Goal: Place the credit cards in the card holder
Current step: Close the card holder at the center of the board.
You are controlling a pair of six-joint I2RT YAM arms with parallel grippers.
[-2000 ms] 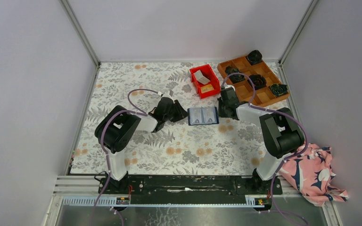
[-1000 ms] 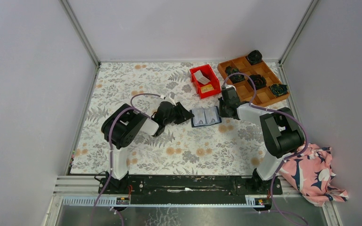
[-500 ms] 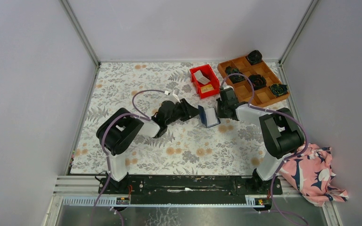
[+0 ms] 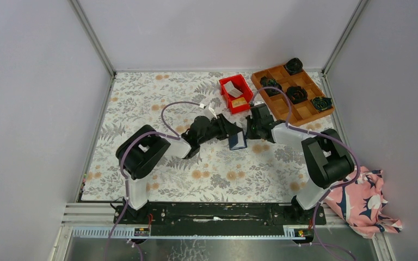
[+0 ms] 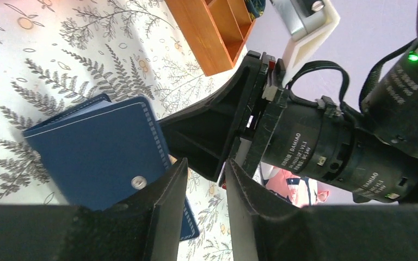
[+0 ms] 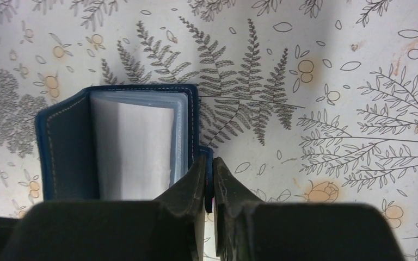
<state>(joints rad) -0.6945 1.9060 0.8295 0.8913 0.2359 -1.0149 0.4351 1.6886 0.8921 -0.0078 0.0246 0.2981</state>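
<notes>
"Since the wallet lay flat open two seconds ago, what differs?"

"Left arm (image 4: 163,145) reaches further right. The bin (image 4: 224,82) sits as before, behind the grippers, with the white card (image 4: 232,89) and orange card (image 4: 239,101) inside it, unmoved. The wallet (image 4: 237,140) now stands on the table (image 4: 158,109) folded about halfway, between the two grippers."

"And the grippers?"

"Right gripper (image 6: 209,166) is pinched tight on a blue edge of the wallet, and pale sleeves (image 6: 136,144) show inside the fold. Left gripper (image 5: 206,173) has its fingers slightly parted, gripping nothing. One finger lies against the cover by the snap (image 5: 137,182)."

"Any writing?"

"'DAMIAO' and 'V1.1' on the right arm's motor (image 5: 315,149). The other characters are too small to read."
</notes>
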